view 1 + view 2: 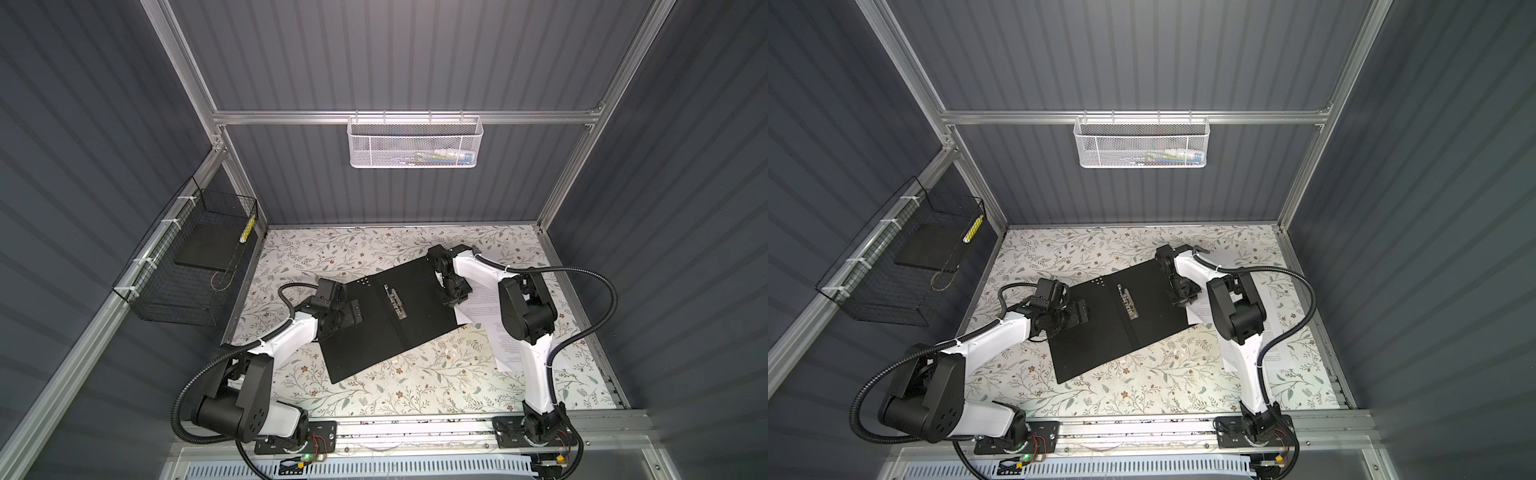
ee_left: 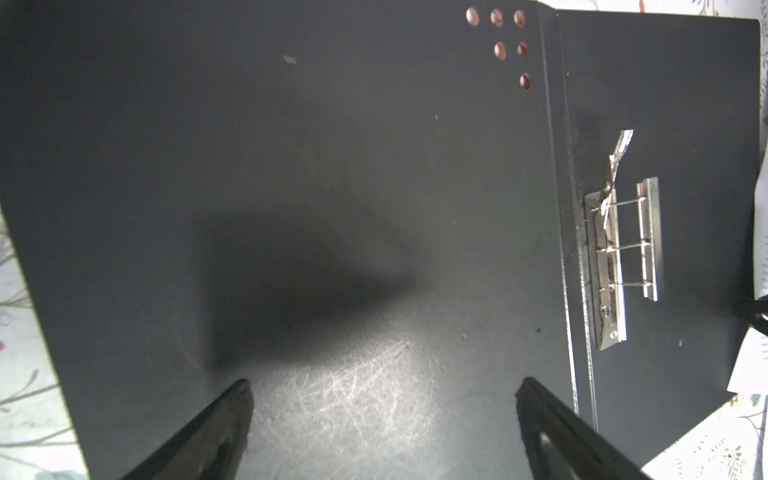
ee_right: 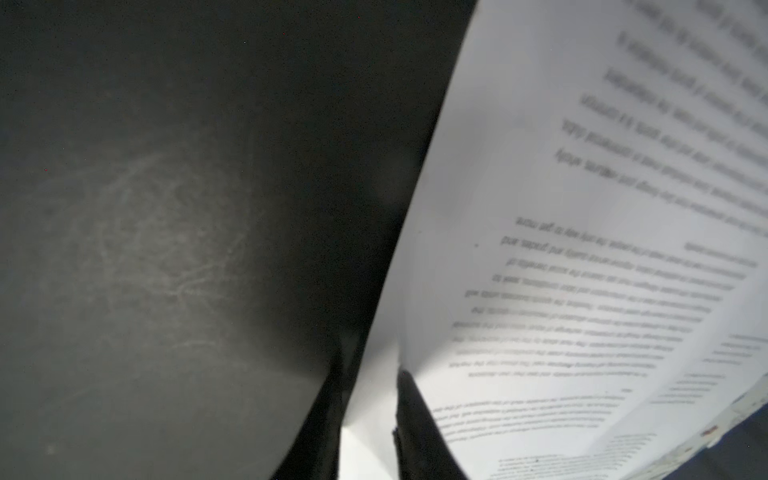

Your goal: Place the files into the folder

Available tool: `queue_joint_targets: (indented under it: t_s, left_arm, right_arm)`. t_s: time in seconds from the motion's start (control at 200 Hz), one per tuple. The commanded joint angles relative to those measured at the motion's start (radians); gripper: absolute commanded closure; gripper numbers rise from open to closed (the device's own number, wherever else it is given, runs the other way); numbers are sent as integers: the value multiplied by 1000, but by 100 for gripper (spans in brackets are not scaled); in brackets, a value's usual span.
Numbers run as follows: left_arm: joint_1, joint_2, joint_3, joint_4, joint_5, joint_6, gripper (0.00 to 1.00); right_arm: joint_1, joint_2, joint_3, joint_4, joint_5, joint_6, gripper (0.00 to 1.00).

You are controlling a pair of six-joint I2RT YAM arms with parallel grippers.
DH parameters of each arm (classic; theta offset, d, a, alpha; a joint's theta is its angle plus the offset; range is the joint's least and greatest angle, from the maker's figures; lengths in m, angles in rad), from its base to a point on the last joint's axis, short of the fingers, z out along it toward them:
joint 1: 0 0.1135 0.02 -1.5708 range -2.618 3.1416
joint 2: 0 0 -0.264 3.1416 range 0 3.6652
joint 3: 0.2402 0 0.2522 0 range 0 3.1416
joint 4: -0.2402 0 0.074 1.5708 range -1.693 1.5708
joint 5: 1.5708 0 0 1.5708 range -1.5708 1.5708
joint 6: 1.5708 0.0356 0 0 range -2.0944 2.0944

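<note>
Folder (image 1: pixel 374 345) lies open and flat in the middle of the flower-patterned table (image 1: pixel 415 386), black inside facing up, set at a slant in both top views. Far to the left, a black wire basket (image 1: pixel 183 286) hangs on the side wall. Next comes the left gripper (image 1: pixel 355 318), over the left cover of the folder (image 2: pixel 332 166). In its wrist view the left gripper (image 2: pixel 384 388) has its jaws spread wide with only bare black cover between them. Whether the fingertips touch the cover cannot be told. A cluster of small round holes (image 2: pixel 498 50) sits in the cover's corner beside the spine. Just past the spine is the metal clip (image 1: pixel 395 301), silver on the right cover (image 2: pixel 619 257). At the folder's right edge is the right gripper (image 1: pixel 451 297). In its wrist view the right gripper (image 3: pixel 370 374) has its jaws nearly together, closing around the edge of the files (image 3: pixel 582 249), whose top sheet curls upward. The files (image 1: pixel 482 303) are white printed sheets that lie on the table just right of the folder, partly hidden under the right arm.
</note>
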Motion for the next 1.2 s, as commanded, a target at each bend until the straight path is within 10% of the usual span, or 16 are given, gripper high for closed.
queue_joint_targets:
  t_s: [0.0, 0.145, 0.931, 1.036, 1.196]
  left_arm:
    - [8, -11, -5, -16, -5, 16, 0]
    - [10, -18, -16, -14, -8, 12, 0]
    - [11, -38, -20, -21, -12, 9, 0]
    - [11, -39, -19, -25, -14, 11, 0]
    - [13, -28, -19, -18, -14, 19, 0]
  right_arm:
    - [1, 23, -15, -28, 13, 2, 85]
    - [5, 13, -2, -36, 21, -1, 100]
    - [143, -133, 35, 44, -85, -19, 100]
    - [91, -169, -4, 59, -71, -1, 58]
    - [-120, -281, -126, 154, -137, 17, 46]
